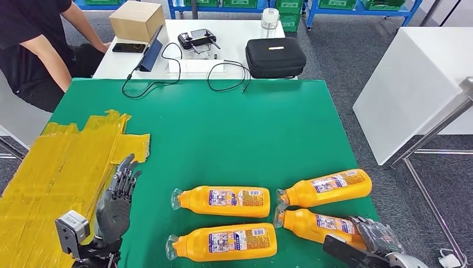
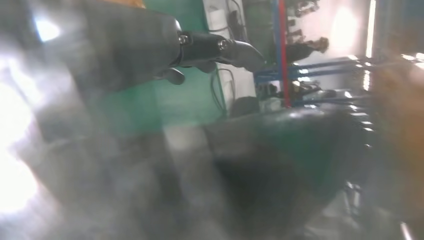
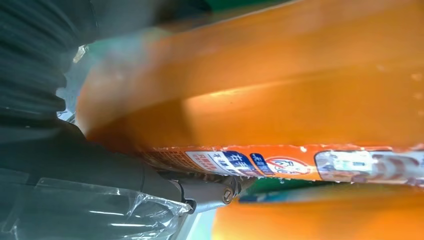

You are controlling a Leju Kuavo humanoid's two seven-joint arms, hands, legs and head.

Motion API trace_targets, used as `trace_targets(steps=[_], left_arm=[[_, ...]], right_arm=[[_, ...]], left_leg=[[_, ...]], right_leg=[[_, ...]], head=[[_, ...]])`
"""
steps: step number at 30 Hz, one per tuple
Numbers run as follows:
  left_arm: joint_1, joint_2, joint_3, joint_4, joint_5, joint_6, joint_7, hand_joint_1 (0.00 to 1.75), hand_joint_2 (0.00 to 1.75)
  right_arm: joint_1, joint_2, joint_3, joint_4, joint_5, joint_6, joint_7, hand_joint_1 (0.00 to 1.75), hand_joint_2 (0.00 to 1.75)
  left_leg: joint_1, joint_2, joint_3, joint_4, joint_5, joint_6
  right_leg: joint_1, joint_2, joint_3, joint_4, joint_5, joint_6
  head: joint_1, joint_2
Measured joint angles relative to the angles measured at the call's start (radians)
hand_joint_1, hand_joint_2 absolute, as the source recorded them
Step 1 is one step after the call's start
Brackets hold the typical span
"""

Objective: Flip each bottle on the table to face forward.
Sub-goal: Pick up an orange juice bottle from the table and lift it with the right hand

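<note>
Glossy orange plastic bottles [image 1: 226, 201] lie on matt green cloth [image 1: 234, 128].

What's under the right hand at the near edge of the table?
The base end of the near-right orange bottle lies under the right hand. The fingers cover that end, so the grip itself is hidden.

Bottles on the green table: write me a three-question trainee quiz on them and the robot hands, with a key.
1. How many bottles lie on the green table?
2. True or false: the left robot hand holds a bottle.
3. Which bottle is the right robot hand on? A) far left bottle B) near left bottle C) far right bottle D) near right bottle

Key: 1. Four, all on their sides. 2. False; it hovers over the yellow tape with fingers apart. 3. D; the right wrist view shows a bottle close against that hand, though whether the fingers have closed is unclear.
</note>
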Motion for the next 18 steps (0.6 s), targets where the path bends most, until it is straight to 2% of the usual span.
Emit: trace_targets(steps=[6, 18], left_arm=[[-0.009, 0.004, -0.006, 0.003, 0.000, 0.000, 0.000, 0.00, 0.00], [-0.016, 0.008, -0.014, 0.003, 0.001, 0.000, 0.000, 0.00, 0.00]], right_arm=[[-0.034, -0.006, 0.041, 0.038, -0.004, 0.000, 0.000, 1.50, 1.75], [-0.044, -0.014, 0.062, 0.059, -0.006, -0.001, 0.000, 1.45, 1.75]], left_leg=[[0.005, 0.003, 0.015, 0.000, -0.007, 0.000], [0.007, 0.003, 0.020, 0.000, -0.012, 0.005]], right_leg=[[0.005, 0.003, 0.018, -0.009, -0.003, -0.004], [0.007, 0.005, 0.028, -0.020, -0.002, -0.003]], head=[[0.000, 0.000], [0.000, 0.000]])
